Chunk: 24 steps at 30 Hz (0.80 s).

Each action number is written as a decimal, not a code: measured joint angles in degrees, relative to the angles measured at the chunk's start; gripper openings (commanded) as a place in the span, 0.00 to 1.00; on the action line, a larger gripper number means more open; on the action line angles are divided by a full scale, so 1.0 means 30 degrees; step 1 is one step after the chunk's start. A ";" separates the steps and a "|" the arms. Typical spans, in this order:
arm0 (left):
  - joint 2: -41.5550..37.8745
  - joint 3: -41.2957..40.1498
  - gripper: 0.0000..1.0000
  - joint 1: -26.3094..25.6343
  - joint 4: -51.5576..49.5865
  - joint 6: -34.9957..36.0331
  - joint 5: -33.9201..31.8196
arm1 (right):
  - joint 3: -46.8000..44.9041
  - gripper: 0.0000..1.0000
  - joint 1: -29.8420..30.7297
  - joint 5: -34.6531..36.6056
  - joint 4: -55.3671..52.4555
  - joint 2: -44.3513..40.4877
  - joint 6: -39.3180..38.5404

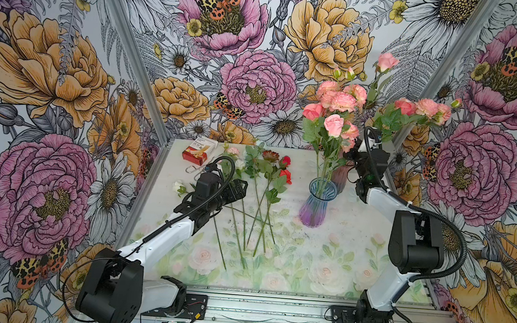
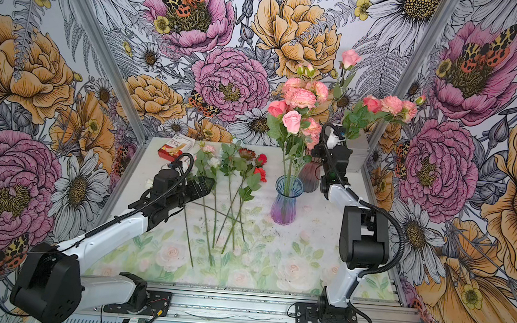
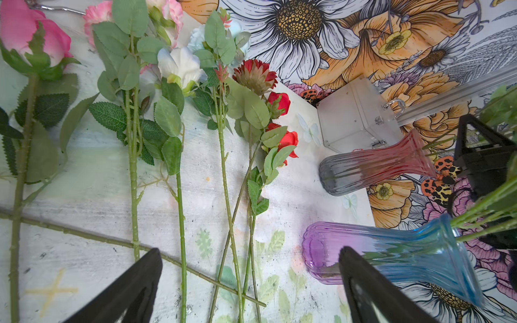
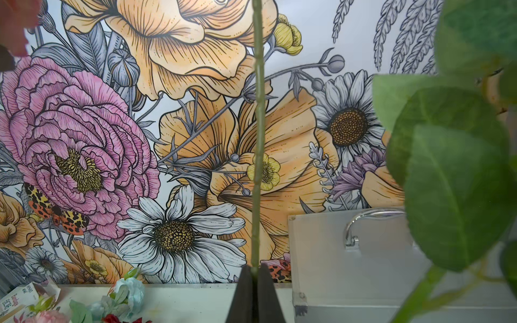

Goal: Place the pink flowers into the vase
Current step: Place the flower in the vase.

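Right wrist view: the right gripper point(image 4: 255, 292) has its jaws pressed onto a green stem point(image 4: 260, 139), which runs straight up from between the fingertips. Both top views show this stem carrying a single pink rose. The rose is raised upright, just right of the bunch in the vase point(image 1: 315, 202).

The vase, blue at the neck and purple at the base, stands upright right of centre. A bunch of pink flowers point(image 1: 335, 111) stands in it, stems down through the neck. A second vase point(image 1: 341, 176), red and grey, stands upright just behind it.

The left gripper point(image 3: 247, 257) hovers over the stems lying left of centre, jaws spread wide and gripping nothing. That row holds red blooms point(image 1: 286, 171), a dark maroon bloom point(image 1: 270, 155) and a small pink bloom point(image 1: 233, 150) at the far end. The left wrist view also shows a pink rose point(image 3: 30, 33) lying there.

A white rose point(image 1: 178, 186) lies left of the left arm. A red box point(image 1: 196, 153) sits far left, and a clear box point(image 3: 358, 114) is in the far right corner.
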 measured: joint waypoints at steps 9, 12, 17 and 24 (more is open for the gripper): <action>-0.0102 0.1188 0.99 -0.1122 -0.0117 0.0801 0.0000 | -0.1523 0.18 0.0000 0.0466 0.0729 -0.0095 0.0153; -0.0233 0.1282 0.99 -0.1464 -0.0117 0.1020 -0.0007 | -0.1770 0.19 0.0007 0.0561 0.1042 -0.0160 0.0189; -0.0277 0.1282 0.99 -0.1610 -0.0270 0.1202 -0.0007 | -0.2157 0.27 0.0073 0.0656 0.1253 -0.0415 0.0204; -0.0597 0.1421 0.99 -0.1654 -0.0831 0.1450 -0.0087 | -0.2426 0.44 0.0146 0.0758 0.0590 -0.1443 0.0044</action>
